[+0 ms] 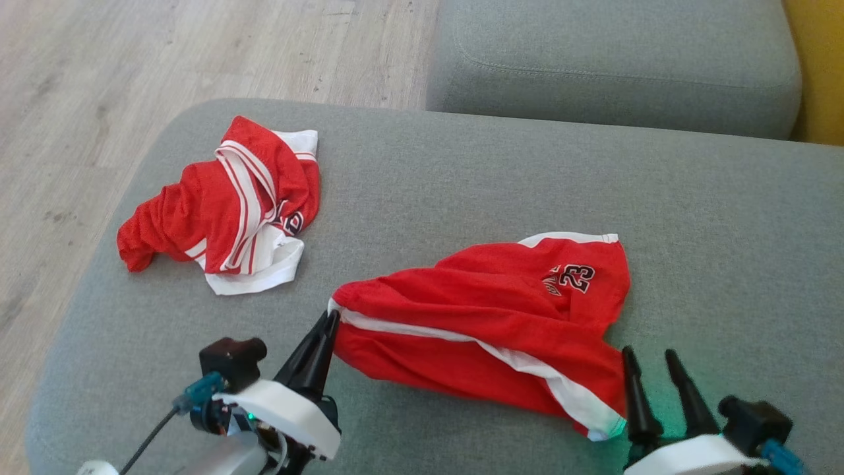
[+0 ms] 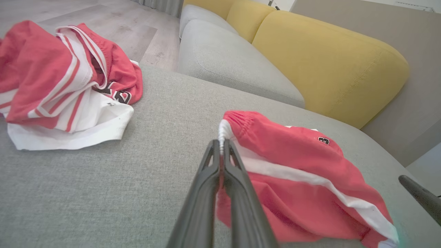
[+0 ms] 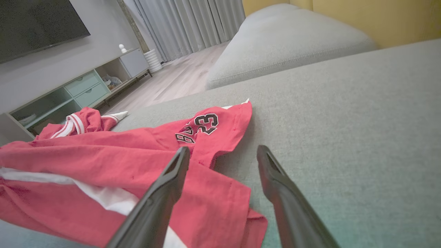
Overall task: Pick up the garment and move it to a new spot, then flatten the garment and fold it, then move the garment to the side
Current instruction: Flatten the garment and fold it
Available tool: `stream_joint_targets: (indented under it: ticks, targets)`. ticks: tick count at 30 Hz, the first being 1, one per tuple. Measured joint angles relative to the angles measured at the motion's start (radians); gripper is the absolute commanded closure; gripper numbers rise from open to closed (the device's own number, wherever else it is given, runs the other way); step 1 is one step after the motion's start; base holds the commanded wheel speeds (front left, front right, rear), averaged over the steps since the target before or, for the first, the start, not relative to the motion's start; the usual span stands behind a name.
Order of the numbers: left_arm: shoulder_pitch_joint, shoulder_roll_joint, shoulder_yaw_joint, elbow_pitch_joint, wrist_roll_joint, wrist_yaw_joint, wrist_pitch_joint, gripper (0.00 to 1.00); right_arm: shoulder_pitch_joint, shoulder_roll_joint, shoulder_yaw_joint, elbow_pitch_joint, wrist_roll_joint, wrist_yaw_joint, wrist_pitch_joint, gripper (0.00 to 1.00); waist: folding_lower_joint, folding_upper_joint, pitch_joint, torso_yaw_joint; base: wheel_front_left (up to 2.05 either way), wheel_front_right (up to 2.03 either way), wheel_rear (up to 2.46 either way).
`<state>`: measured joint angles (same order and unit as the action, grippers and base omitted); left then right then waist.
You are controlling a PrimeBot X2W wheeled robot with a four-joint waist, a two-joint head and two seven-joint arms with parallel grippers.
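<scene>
Two sets of dark fingers stand at the near edge of the grey cushion (image 1: 461, 185). The left fingers (image 1: 326, 330) are pressed tight together on the garment's (image 1: 488, 316) left corner, where a white band ends. The right fingers (image 1: 634, 389) are spread wide with nothing between them, just beside the garment's lower right hem. In the right wrist view one of them crosses the cloth, though I cannot tell whether it touches. Bare cushion lies open to the right of the garment and beyond it, as far as the gap before a farther grey cushion (image 1: 613, 59). To the left the cushion rounds off toward the wooden floor (image 1: 99, 66). A second garment (image 1: 224, 204), red and white and heaped, sits near that left edge, well apart from the pinched corner, with plain fabric between. A yellow backrest (image 2: 327, 58) rises behind the farther cushion. The garment lies rumpled across the near middle of the cushion. It is red, with a white stripe slanting along it, a white hem, and "23" at its far right end.
</scene>
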<state>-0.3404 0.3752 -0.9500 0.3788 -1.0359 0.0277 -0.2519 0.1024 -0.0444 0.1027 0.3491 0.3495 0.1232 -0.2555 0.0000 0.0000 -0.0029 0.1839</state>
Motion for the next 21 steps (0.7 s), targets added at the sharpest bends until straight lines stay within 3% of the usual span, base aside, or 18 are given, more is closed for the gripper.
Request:
stream_joint_targets:
  ticks: [5,10,21]
  targets:
    - [0.0,0.0,0.017,-0.012,0.002,0.005,0.0,1.0,0.051,-0.011,0.082,-0.006,0.044,0.0,0.0,0.0,0.0,0.0,0.004,-0.007,0.0,0.0,0.0]
    - [0.001,0.0,0.049,-0.025,0.02,0.009,0.0,1.0,0.113,-0.07,0.187,0.014,0.086,0.0,0.0,0.0,0.0,0.0,0.011,-0.024,0.0,0.0,0.0]
    - [0.0,-0.009,0.079,-0.025,0.052,0.007,0.0,1.0,0.041,-0.14,0.358,0.071,0.287,0.0,0.0,0.0,0.0001,0.0,0.041,-0.045,0.0,0.0,0.0]
